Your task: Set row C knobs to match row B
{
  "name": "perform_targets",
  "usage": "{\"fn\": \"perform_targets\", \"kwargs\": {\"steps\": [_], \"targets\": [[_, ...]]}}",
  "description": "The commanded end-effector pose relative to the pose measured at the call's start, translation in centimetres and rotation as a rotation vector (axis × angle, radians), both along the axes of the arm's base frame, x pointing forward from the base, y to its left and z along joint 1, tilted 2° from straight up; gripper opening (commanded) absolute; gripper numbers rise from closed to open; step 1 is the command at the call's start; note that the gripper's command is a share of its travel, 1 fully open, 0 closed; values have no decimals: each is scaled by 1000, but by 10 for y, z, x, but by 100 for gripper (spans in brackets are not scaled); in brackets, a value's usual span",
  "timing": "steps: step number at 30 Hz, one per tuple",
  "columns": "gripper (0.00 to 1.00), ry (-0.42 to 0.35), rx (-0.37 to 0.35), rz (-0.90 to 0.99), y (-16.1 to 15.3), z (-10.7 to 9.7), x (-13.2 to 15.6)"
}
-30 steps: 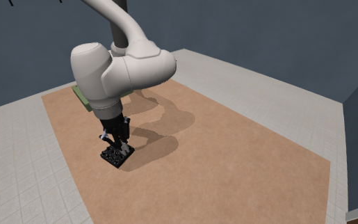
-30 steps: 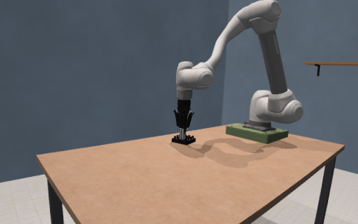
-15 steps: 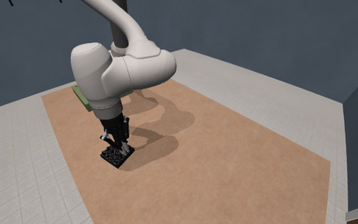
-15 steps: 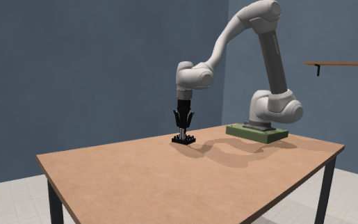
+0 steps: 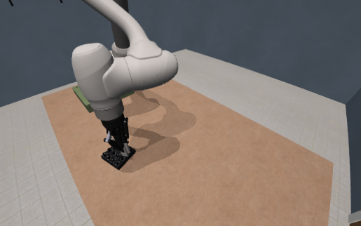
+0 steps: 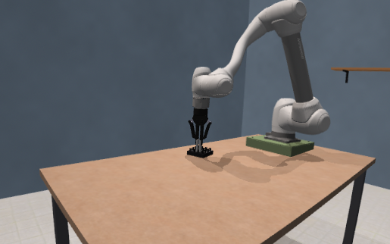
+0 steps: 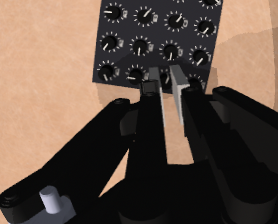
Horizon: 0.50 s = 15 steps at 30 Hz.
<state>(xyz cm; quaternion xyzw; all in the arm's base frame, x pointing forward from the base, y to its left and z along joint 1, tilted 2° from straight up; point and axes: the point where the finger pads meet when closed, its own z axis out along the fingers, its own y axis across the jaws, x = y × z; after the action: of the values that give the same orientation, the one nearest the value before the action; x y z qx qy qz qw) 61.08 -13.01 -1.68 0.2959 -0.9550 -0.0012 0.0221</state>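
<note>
The black knob box (image 5: 126, 161) (image 6: 194, 154) (image 7: 126, 29) stands on the table. In the wrist view its rear is at the left and knob 1 of each row is at the bottom. My gripper (image 5: 125, 153) (image 6: 198, 150) (image 7: 165, 80) is shut on knob C1, whose line is partly hidden by the fingers. Knob B1 (image 7: 135, 76) points left in that view. B2 (image 7: 140, 47) and C2 (image 7: 170, 51) both point down. B3 (image 7: 145, 16) and C3 (image 7: 176, 21) both point up and right. B4 is out of the wrist view, and C4 is almost wholly outside it.
Knob D1 (image 7: 194, 83) is close beside the right finger and partly hidden. Knob A1 (image 7: 107, 72) is at the lower left corner of the box. The arm's green base plate (image 5: 82, 99) (image 6: 291, 148) stands on the table (image 5: 225, 168) (image 6: 160, 197).
</note>
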Motion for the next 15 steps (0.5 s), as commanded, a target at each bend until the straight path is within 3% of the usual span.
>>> {"fn": "perform_targets", "kwargs": {"steps": [1, 15], "targets": [[5, 0, 5, 40, 0, 0, 0], [5, 3, 19, 386, 0, 0, 0]]}}
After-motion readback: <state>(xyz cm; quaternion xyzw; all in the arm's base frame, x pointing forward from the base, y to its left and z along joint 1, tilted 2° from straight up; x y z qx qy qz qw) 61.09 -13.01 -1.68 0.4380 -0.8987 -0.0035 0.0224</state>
